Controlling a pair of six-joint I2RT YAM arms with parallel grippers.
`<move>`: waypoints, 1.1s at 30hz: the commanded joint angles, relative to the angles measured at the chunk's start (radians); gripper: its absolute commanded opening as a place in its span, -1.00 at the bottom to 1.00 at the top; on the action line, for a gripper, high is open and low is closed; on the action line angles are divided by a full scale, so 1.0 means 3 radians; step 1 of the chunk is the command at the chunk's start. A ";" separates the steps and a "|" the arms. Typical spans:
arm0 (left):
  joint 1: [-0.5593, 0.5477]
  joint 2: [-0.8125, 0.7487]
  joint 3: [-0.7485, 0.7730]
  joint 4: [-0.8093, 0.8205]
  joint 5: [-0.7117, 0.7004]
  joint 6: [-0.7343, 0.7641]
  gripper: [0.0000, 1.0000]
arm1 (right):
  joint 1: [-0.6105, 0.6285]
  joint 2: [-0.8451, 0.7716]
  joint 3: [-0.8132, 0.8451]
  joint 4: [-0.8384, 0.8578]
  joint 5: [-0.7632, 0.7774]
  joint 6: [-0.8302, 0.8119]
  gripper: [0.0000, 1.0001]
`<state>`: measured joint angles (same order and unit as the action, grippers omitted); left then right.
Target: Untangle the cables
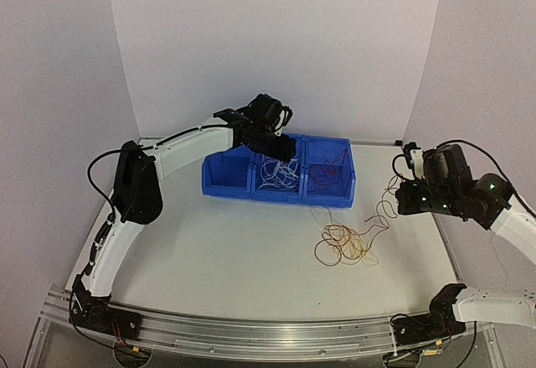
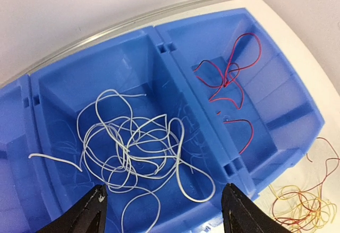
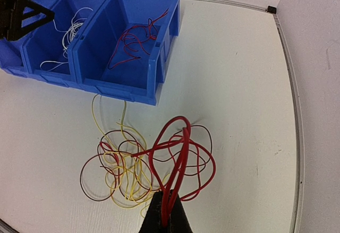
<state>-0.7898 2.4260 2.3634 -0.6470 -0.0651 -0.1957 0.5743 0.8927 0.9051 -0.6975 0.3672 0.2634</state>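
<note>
As its fingers press together, the right end effector point(image 3: 166, 209) clamps red cables point(image 3: 180, 158).

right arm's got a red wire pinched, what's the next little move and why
Probably raise the right gripper a little, up off the table. Its jaws are shut on the red wire, whose loops lie across the yellow and dark wires below. Freeing it first looks sensible before carrying it to the blue bin holding other red wires.
</note>
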 commanded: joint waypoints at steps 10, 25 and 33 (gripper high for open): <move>-0.0147 -0.0860 -0.0320 0.0171 -0.0184 0.0042 0.99 | -0.0007 0.0161 0.0623 0.0086 -0.0638 -0.0067 -1.00; -0.0240 -0.2922 -0.3135 0.1231 -0.0274 -0.0404 0.99 | -0.0002 0.0923 0.2226 0.0343 -0.1833 -0.0269 -1.00; -0.0243 -0.3071 -0.3637 0.1333 -0.0112 -0.0663 0.99 | -0.0002 0.1395 0.2869 0.0743 -0.1825 -0.0355 -1.00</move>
<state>-0.8612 1.5140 1.3180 -0.2956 -0.1216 -0.3371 0.5743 1.2556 1.6588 -0.5739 -0.1560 0.1825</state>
